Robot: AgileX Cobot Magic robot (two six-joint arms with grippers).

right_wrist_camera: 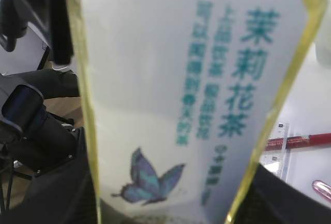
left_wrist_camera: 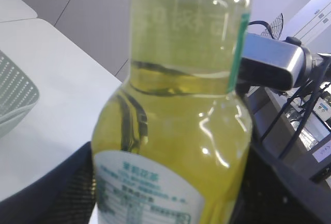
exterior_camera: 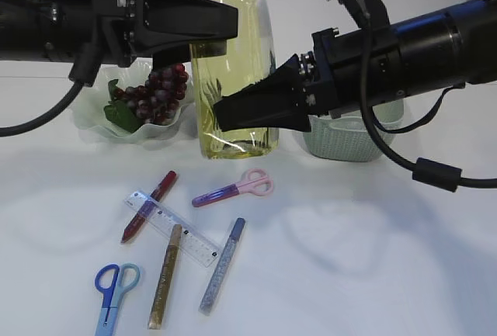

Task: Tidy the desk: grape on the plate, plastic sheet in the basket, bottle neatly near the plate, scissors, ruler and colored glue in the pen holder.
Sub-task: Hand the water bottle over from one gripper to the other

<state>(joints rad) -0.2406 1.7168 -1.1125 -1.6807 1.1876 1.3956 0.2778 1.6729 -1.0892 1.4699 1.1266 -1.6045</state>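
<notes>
A tall bottle [exterior_camera: 233, 64] of yellow tea is held upright in the air above the table, next to the glass plate [exterior_camera: 92, 121] that holds the dark grapes [exterior_camera: 159, 94]. My left gripper [exterior_camera: 211, 19] is open around the bottle's upper part [left_wrist_camera: 181, 115]. My right gripper [exterior_camera: 242, 111] is closed around its lower part, and the label [right_wrist_camera: 191, 79] fills that wrist view. Pink scissors [exterior_camera: 242, 188], blue scissors [exterior_camera: 115, 288], a clear ruler [exterior_camera: 175, 227] and red [exterior_camera: 147, 208], gold [exterior_camera: 165, 278] and silver-blue [exterior_camera: 222, 264] glue pens lie at the front. The pen holder and the plastic sheet are out of view.
A pale green woven basket [exterior_camera: 349, 140] stands behind my right arm; its rim also shows in the left wrist view [left_wrist_camera: 15, 97]. The ruler [right_wrist_camera: 282, 149] and the red glue pen [right_wrist_camera: 302, 140] show at the right edge of the right wrist view.
</notes>
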